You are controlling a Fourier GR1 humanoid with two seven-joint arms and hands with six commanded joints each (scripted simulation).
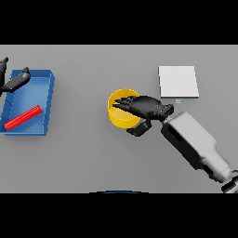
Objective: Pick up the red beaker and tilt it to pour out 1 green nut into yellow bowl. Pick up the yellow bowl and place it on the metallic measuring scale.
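The yellow bowl stands on the grey table near the middle. My right hand lies over the bowl's right side, its fingers stretched straight across the opening. The thumb sits outside the bowl's lower right wall. That hand is open, and it hides part of the bowl's inside. The red beaker lies on its side in the blue tray at the far left. My left hand hovers open over the tray's upper left corner, apart from the beaker. The flat pale measuring scale lies at the back right. No green nut shows.
The blue tray's raised walls enclose the beaker at the table's left edge. Bare grey table stretches between the tray and the bowl and along the front. My right forearm crosses the right front part of the table.
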